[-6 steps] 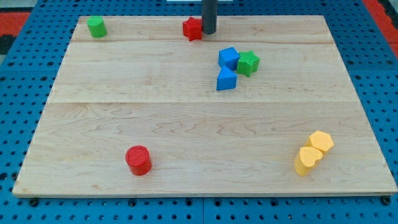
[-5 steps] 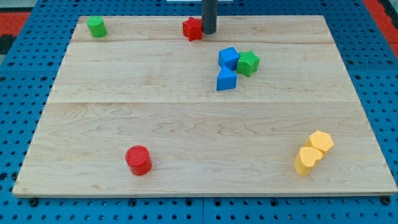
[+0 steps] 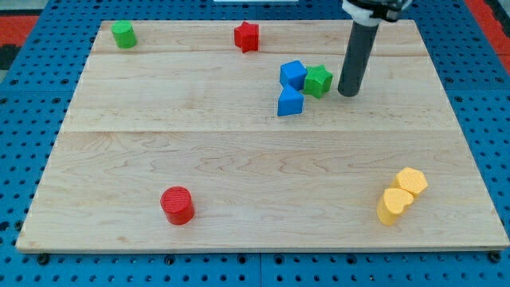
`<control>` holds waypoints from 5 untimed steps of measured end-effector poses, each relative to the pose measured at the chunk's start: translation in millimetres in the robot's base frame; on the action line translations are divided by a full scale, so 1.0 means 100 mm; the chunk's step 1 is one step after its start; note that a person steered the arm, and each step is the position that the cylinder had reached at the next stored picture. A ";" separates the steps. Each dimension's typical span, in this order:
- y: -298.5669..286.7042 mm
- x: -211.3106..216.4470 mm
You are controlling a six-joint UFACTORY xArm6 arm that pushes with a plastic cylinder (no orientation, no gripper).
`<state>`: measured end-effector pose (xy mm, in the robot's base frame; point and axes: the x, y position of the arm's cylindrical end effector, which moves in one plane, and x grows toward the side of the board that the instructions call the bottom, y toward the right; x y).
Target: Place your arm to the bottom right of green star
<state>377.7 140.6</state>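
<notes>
One rod, no pincer fitted: my tip (image 3: 347, 94) is set on the wooden board (image 3: 239, 151), just to the view's right of the green star (image 3: 319, 80), slightly lower, apart from it, nothing held. A blue cube and a blue triangle are ranged by the star's left side. One red star (image 3: 247, 36), one green block (image 3: 123, 33), one red cylinder (image 3: 177, 205) and two yellow blocks (image 3: 411, 182) (image 3: 394, 205) are listed elsewhere.
</notes>
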 end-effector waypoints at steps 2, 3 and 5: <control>0.00 0.01; 0.06 0.06; -0.21 -0.02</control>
